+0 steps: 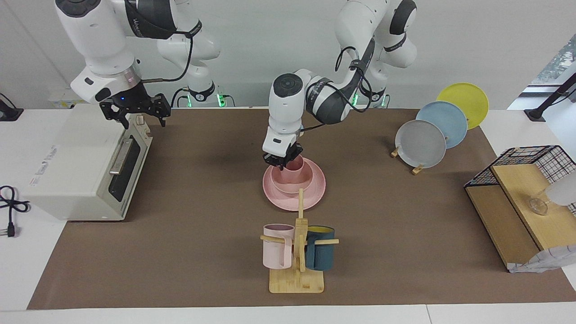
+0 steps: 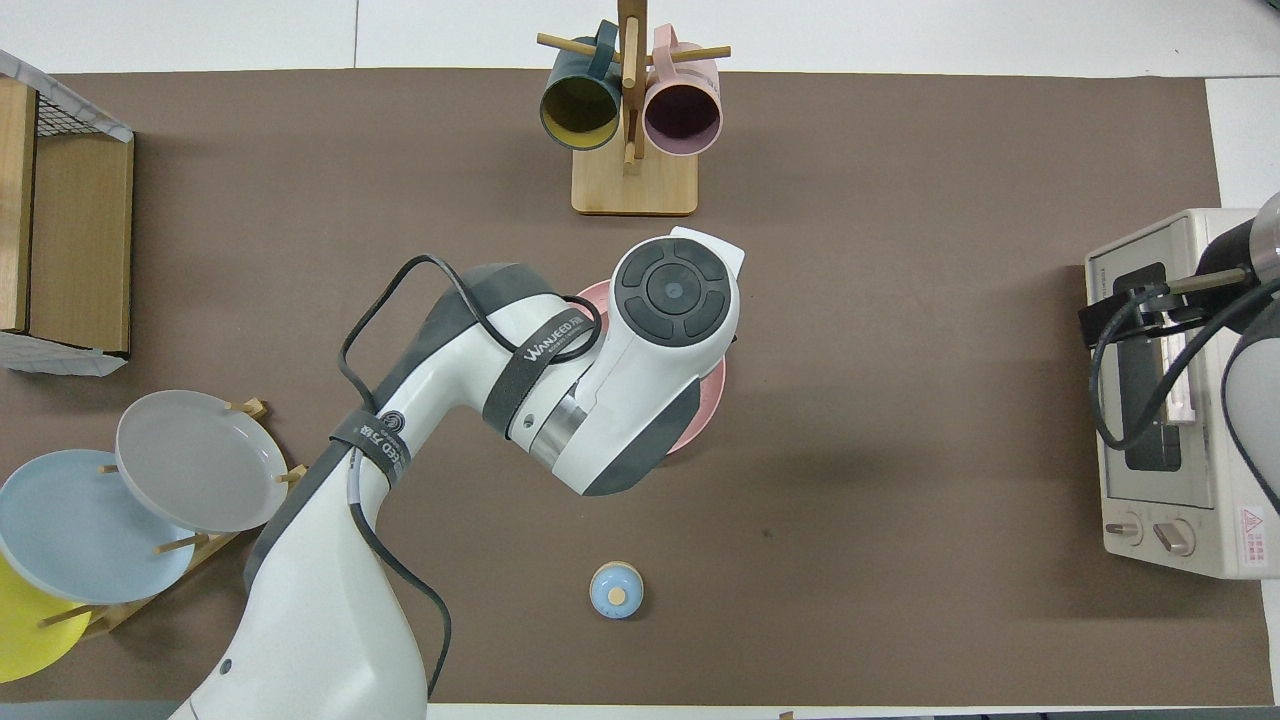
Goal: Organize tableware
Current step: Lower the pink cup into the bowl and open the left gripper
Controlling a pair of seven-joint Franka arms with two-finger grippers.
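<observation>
A matte pink plate (image 1: 316,191) lies mid-table. A pink bowl (image 1: 288,185) sits on it, and a small pink cup (image 1: 297,165) stands in the bowl. My left gripper (image 1: 282,163) reaches down from above and is shut on the cup's rim on the side toward the robots. In the overhead view the left arm hides the bowl and cup, and only the plate's edge (image 2: 706,420) shows. My right gripper (image 1: 141,119) is open and empty, and waits over the toaster oven (image 1: 85,166).
A wooden mug tree (image 1: 297,279) holds a pale pink mug (image 1: 277,247) and a teal mug (image 1: 320,249), farther from the robots than the plate. Grey (image 1: 420,143), blue and yellow plates stand in a rack. A wire shelf (image 1: 526,198) stands at the left arm's end. A small blue knob (image 2: 616,590) lies nearer the robots.
</observation>
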